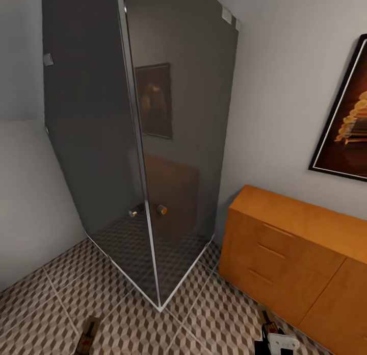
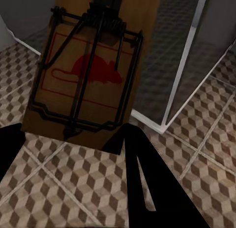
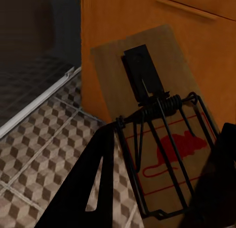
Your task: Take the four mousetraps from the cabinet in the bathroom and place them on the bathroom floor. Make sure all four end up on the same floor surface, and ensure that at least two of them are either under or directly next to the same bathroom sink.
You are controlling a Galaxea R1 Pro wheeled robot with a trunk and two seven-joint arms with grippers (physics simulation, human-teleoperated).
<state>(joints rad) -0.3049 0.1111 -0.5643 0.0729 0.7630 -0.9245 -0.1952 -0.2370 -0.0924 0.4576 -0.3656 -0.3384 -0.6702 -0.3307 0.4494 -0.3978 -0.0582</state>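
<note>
Above tiles, each gripper [image 2: 73, 154] [image 3: 162, 188] clamps a mousetrap [image 2: 93, 66] [image 3: 157, 134].

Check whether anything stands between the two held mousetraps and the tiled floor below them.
Nothing visible does. The left mousetrap and right mousetrap each hang over bare bathroom floor; the shower glass and the cabinet stand off to the side.
</note>
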